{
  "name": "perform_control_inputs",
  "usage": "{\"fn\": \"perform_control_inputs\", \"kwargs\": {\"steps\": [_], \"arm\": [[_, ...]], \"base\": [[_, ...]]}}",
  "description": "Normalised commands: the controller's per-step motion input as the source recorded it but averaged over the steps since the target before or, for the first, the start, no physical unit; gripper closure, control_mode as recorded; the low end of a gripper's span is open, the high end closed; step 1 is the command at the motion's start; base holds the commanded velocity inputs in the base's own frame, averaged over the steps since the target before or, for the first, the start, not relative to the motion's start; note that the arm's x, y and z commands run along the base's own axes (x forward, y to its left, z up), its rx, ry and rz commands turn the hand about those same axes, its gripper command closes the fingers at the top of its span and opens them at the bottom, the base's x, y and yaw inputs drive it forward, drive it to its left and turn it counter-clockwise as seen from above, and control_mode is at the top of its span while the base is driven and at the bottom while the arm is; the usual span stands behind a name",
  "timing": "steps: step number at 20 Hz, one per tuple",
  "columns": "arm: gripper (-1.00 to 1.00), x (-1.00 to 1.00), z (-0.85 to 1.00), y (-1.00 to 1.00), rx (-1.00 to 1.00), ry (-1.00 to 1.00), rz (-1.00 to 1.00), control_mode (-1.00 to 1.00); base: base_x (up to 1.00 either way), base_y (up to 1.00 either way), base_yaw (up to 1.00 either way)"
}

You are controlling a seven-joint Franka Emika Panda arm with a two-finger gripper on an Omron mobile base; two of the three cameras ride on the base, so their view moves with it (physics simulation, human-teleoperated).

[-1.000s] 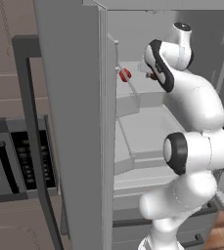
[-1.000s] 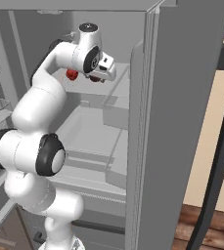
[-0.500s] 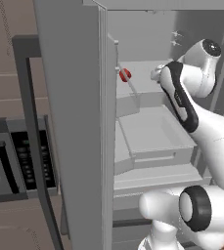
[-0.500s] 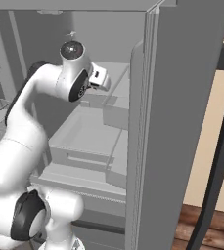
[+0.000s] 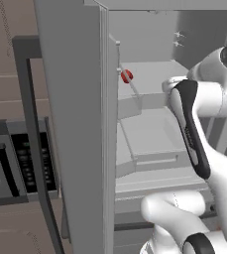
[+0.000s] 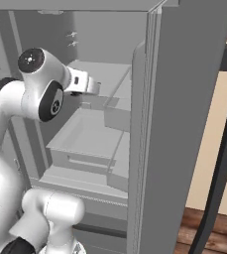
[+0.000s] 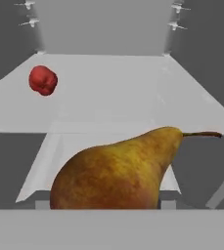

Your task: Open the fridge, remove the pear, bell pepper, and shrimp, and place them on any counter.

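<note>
The fridge (image 5: pixel 70 124) stands open, its doors swung out on both sides. In the hand view the brownish-olive pear (image 7: pixel 118 173) fills the lower middle, very close, lying stem to the right in front of the shelf's edge and hiding my fingertips. My gripper (image 6: pixel 96 88) hangs just in front of the upper shelf, shut on the pear as far as I can tell. The red bell pepper (image 5: pixel 127 76) sits on that shelf at its left side (image 7: pixel 43 80), well apart from the gripper. The shrimp and the counter are out of view.
A grey drawer (image 6: pixel 85 141) juts out below the shelf. The left door (image 5: pixel 70 124) and right door (image 6: pixel 184 124) hem in the opening. A microwave with a keypad (image 5: pixel 16 163) sits left of the fridge. A dark bar handle (image 6: pixel 224 163) runs down the right.
The arm has drawn back from the shelf, away from the bell pepper, and the elbow has swung toward the right. The pear now sits close before the hand camera.
</note>
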Motion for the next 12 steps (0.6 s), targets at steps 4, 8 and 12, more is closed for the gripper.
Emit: {"fn": "perform_control_inputs", "kwargs": {"steps": [4,8,12], "arm": [[1.00,-0.99,0.24,0.01,-0.13,0.00,0.03,-1.00],[1.00,-0.82,0.06,0.16,-0.12,0.01,0.10,-1.00],[1.00,-0.41,0.00,0.32,-0.04,0.05,0.17,-1.00]], "base": [[0.00,0.00,0.00],[0.00,0.00,0.00],[0.00,0.00,0.00]]}}
